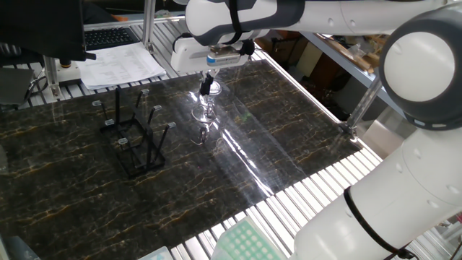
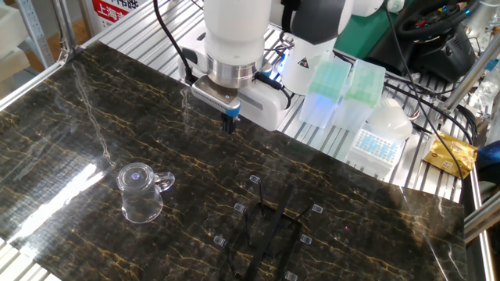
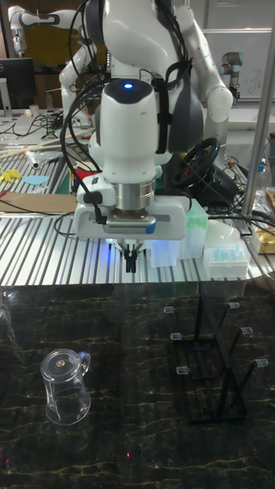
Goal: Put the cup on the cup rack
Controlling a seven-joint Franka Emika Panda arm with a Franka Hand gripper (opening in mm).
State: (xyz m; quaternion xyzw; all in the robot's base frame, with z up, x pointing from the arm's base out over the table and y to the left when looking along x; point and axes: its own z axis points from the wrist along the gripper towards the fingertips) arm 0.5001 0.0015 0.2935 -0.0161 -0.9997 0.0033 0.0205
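Dark marble-patterned surface (image 2: 70, 101) fills your view, glossy, with a strip of glare running across it and ribbed metal framing along its edges. Your gripper (image 3: 131, 262) hangs in the air above the surface, pointing straight down, close to the edge where the arm's base stands. Its fingers look pressed together with nothing between them, so you're clenched on empty air.

Look at the cup (image 3: 66, 386): it stands upside down on the surface, empty, handle sticking out sideways toward the rack's side. In the tall fixed view it sits toward the near left corner of the surface, well apart from the gripper and lower in frame. The other fixed view puts the cup (image 2: 139, 191) near the surface's lower left edge, right beside the bright glare patch. In one fixed view the clear glass nearly vanishes against the reflections, and the cup (image 1: 204, 115) lines up just below the gripper (image 1: 206, 89) only because of the angle.

Your cup rack (image 3: 212, 365) stands on the surface too, black wire, pale caps on its upright pegs, nothing on them. It's well apart from the cup, and the gripper hovers roughly between the two, set back toward the far edge.

Beyond that edge you've got pale green boxes (image 2: 344, 90).
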